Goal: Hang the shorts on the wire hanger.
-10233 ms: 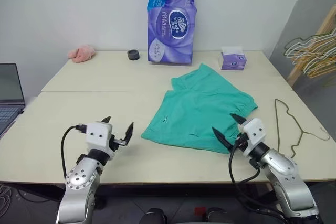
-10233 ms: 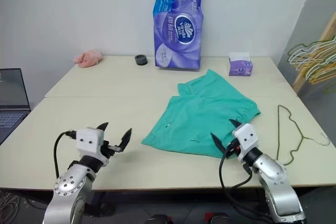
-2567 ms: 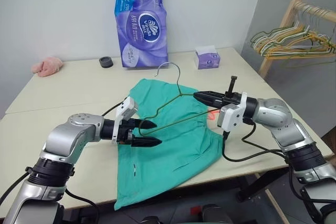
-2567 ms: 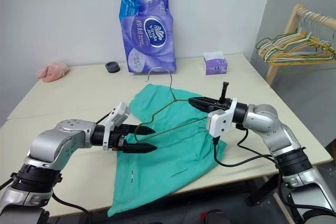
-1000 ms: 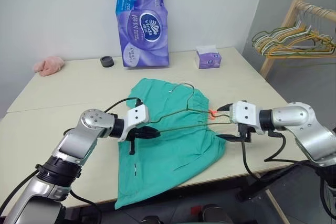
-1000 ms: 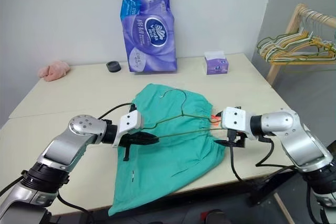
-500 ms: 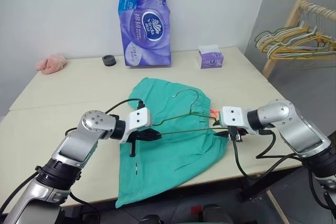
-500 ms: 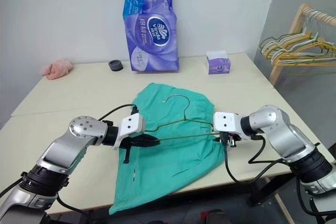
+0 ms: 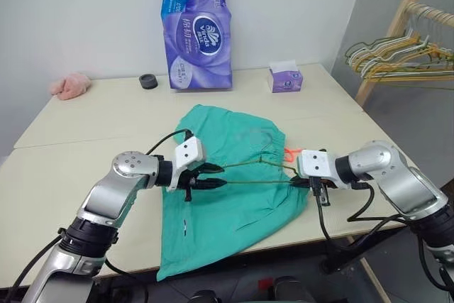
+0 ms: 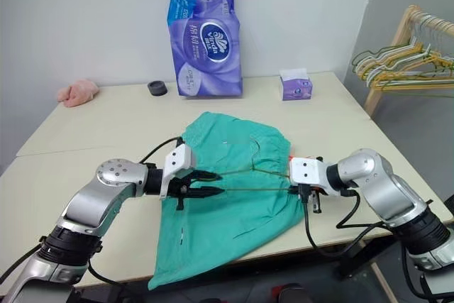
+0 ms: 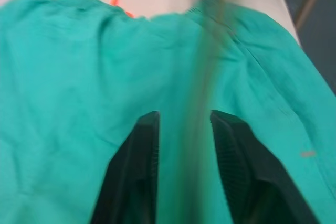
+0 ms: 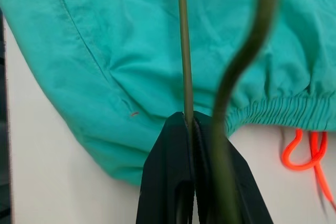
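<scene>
Teal shorts (image 9: 234, 196) lie spread on my bench (image 9: 85, 125), near the front edge, one corner drooping over it, the orange drawstring (image 9: 291, 154) poking out on the right. Across them runs the thin wire hanger (image 9: 255, 182), held just above the fabric. My right hand (image 12: 191, 124) is clamped tight on the hanger's right end. My left hand (image 11: 184, 124) sits at the hanger's left end with its fingers (image 11: 144, 145) apart, the wire passing between them; I can't tell whether it touches them.
</scene>
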Robot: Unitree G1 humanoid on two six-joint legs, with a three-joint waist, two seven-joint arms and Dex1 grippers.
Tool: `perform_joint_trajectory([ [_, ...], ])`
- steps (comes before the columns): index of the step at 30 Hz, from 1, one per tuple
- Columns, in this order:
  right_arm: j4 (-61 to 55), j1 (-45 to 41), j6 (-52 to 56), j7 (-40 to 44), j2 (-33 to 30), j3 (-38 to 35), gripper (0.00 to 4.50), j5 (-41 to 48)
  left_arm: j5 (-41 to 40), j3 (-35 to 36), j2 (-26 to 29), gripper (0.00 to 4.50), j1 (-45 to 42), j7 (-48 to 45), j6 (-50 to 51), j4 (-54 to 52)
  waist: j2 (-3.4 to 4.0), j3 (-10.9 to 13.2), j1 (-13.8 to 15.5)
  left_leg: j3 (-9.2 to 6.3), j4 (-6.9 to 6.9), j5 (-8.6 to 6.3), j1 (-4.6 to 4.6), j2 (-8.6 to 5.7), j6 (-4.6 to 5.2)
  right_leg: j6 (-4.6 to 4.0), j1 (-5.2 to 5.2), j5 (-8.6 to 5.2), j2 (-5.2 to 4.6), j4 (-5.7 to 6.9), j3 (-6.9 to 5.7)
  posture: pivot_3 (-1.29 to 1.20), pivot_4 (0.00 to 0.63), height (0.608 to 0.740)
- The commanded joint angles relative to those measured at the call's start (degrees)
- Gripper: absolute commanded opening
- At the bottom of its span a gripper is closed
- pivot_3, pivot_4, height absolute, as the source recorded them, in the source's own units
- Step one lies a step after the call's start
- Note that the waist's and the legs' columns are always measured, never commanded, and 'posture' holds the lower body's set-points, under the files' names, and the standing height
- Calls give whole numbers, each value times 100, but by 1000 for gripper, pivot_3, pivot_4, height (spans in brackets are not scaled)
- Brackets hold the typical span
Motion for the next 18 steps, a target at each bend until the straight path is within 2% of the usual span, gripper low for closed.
perform_joint_trajectory([
  [1,-412,513,703,-231,-180,-892,0,479,-473,994,-71,2098,-314,588,361,560,-2,0,10,-3,1,0,-2,0,0,0,-1,0,0,-1,-2,-156,0,740],
  [5,-650,1217,1427,-520,-210,-1719,0,948,-693,1380,127,2098,-209,555,554,887,-2,0,-12,-8,-1,0,-3,-1,-1,-1,-3,0,0,0,-4,-168,0,740],
  [8,-720,1607,1839,-704,-201,-2227,0,1257,-740,1339,374,2098,59,180,478,804,1,1,-36,0,-2,-2,-3,-1,-5,0,-4,0,0,0,3,-172,0,740],
  [11,-598,2113,2281,-983,-124,-2779,0,1477,-898,1161,845,2098,581,-658,465,406,1,1,-37,10,-1,-2,-1,0,-5,0,-3,0,-1,-1,7,-184,0,740],
  [14,-400,2374,2436,-1175,-88,-2999,0,1576,-931,1138,985,2098,677,-887,337,316,0,4,-19,18,-3,-3,-3,1,-6,-1,-3,-1,0,-1,6,-184,0,740],
  [18,-200,2583,2524,-1235,-200,-3071,0,1647,-837,1173,904,2098,411,-638,321,518,2,7,19,47,0,-3,0,2,-5,1,4,-2,0,-1,3,-184,0,740],
])
